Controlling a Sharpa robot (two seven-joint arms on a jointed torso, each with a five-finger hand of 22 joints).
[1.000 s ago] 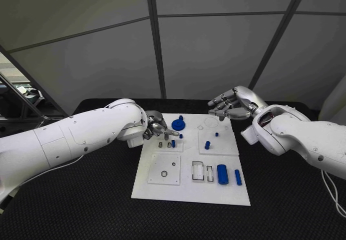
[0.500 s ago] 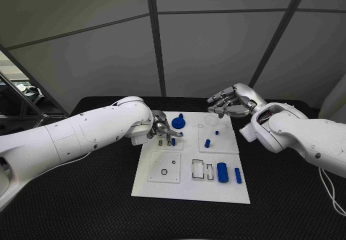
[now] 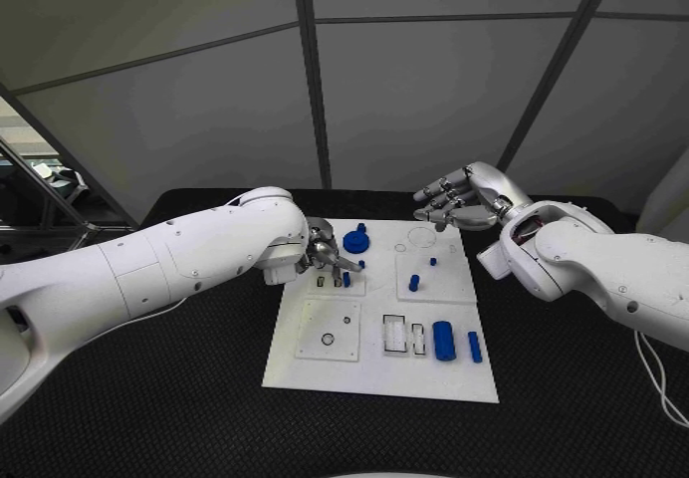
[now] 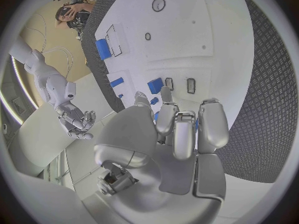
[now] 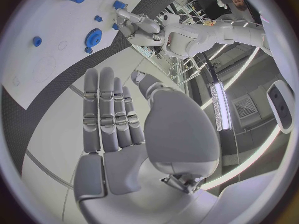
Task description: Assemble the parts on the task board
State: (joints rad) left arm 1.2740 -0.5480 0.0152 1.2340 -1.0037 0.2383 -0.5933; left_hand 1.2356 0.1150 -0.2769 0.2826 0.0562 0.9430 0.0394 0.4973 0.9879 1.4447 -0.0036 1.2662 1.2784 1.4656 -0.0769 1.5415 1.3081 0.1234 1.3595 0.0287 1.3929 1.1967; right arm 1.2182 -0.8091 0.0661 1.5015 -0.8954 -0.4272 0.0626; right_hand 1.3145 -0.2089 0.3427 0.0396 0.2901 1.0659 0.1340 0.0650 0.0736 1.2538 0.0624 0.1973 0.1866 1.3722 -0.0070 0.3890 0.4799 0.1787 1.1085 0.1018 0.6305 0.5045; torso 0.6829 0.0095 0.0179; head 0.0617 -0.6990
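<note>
Task board: a white rectangular plate [image 3: 376,373] lying flat in the middle of the black table [image 3: 172,398], its long side running away from the robot. It carries raised square sections with small dark-outlined slots and holes.

Parts on the board: a blue gear-shaped piece [image 3: 354,241] sits at the far end. A short blue peg [image 3: 413,283] stands upright near the middle, with a smaller blue stud [image 3: 431,264] just beyond it. At the near right, a thick blue cylinder [image 3: 444,342] and a thin blue bar [image 3: 474,346] lie side by side, both with their long axes parallel to the board's long side.

Left hand: the left hand [image 3: 318,255] is low over the far left part of the board, fingers curled downward together. Something blue shows between and beneath the fingers [image 4: 177,129] in the left wrist view.

Hard to tell: whether the left hand actually grips that blue piece or merely covers it cannot be made out.

Right hand: the right hand [image 3: 457,207] is raised above the board's far right corner, fingers [image 5: 106,114] extended side by side, holding nothing.
</note>
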